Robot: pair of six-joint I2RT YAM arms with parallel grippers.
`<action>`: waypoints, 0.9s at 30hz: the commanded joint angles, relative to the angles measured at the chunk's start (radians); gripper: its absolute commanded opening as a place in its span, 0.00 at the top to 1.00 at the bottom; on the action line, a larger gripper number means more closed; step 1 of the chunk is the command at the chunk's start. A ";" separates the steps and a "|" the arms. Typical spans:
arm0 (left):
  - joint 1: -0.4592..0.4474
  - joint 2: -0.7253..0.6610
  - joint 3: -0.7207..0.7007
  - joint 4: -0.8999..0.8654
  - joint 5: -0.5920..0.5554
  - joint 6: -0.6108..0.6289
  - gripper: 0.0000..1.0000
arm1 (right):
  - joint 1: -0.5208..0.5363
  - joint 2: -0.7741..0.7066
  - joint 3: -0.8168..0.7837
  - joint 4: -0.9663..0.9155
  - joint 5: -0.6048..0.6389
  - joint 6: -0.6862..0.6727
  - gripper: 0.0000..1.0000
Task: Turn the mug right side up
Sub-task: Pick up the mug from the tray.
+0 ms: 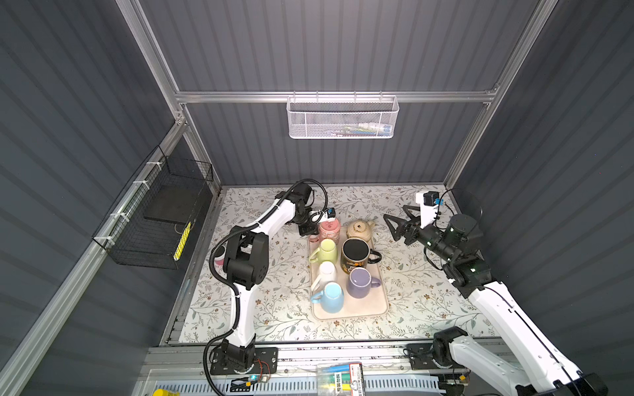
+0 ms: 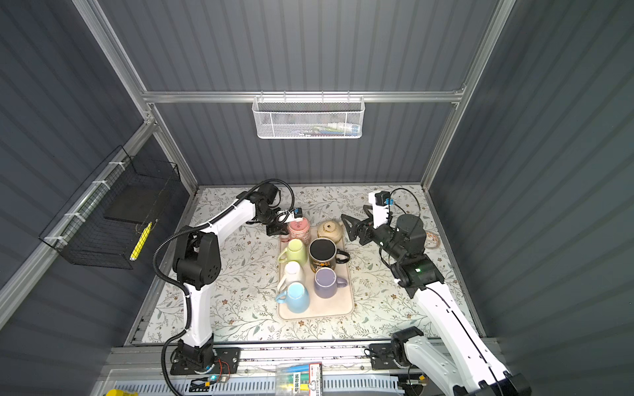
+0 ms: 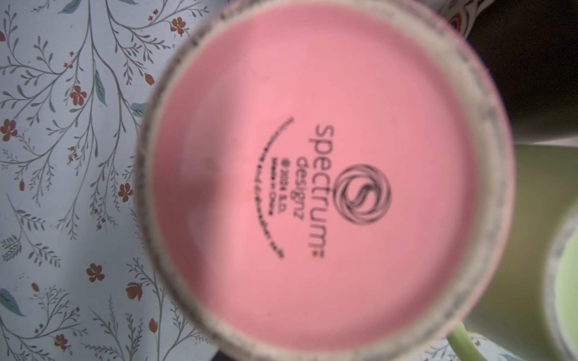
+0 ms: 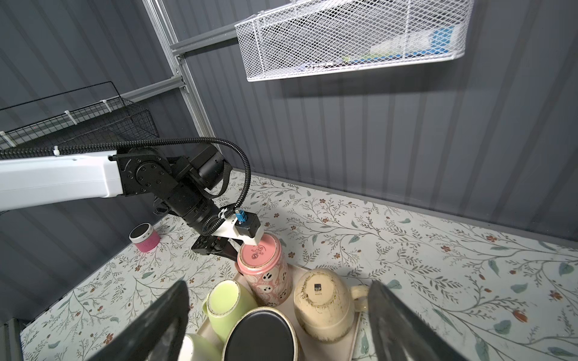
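Pink glazed ceramic printed with ghost faces, the upside-down mug (image 4: 263, 276) stands base-up in the far left corner of the beige rectangular tray (image 1: 382, 303) on the floral-covered desk (image 1: 274, 308). It is probably rigid, fairly heavy, slick and breakable, so a firm hold across its wall seems safest. The left tool (image 4: 215, 248) sits against its outer side; whether it grips cannot be told. The right tool (image 1: 400, 221) hangs wide open, apart. A light green mug (image 4: 223, 301) and a speckled beige upturned mug (image 4: 322, 301) crowd just beside, leaving little swing room.
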 commanded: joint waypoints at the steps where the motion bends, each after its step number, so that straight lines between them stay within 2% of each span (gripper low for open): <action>1: -0.013 0.029 0.031 -0.023 -0.015 -0.006 0.74 | 0.001 -0.011 -0.008 0.022 0.006 0.012 0.12; 5: -0.018 0.033 0.032 -0.026 -0.019 -0.001 0.89 | 0.000 -0.014 -0.010 0.022 0.006 0.011 0.12; 7: -0.022 0.033 0.032 -0.015 -0.037 -0.001 0.93 | 0.001 -0.015 -0.010 0.023 0.005 0.011 0.12; 8: -0.024 0.033 0.031 -0.018 -0.039 0.004 0.99 | 0.001 -0.016 -0.010 0.023 0.006 0.011 0.12; 15: -0.024 0.011 0.026 -0.014 -0.012 -0.008 1.00 | 0.001 -0.017 -0.010 0.025 0.005 0.011 0.11; 23: 0.019 -0.019 0.075 0.002 0.105 -0.141 1.00 | 0.001 -0.014 -0.010 0.028 0.006 0.017 0.12; 27: 0.030 -0.043 0.074 0.016 0.118 -0.178 1.00 | 0.001 -0.011 -0.010 0.030 0.005 0.019 0.12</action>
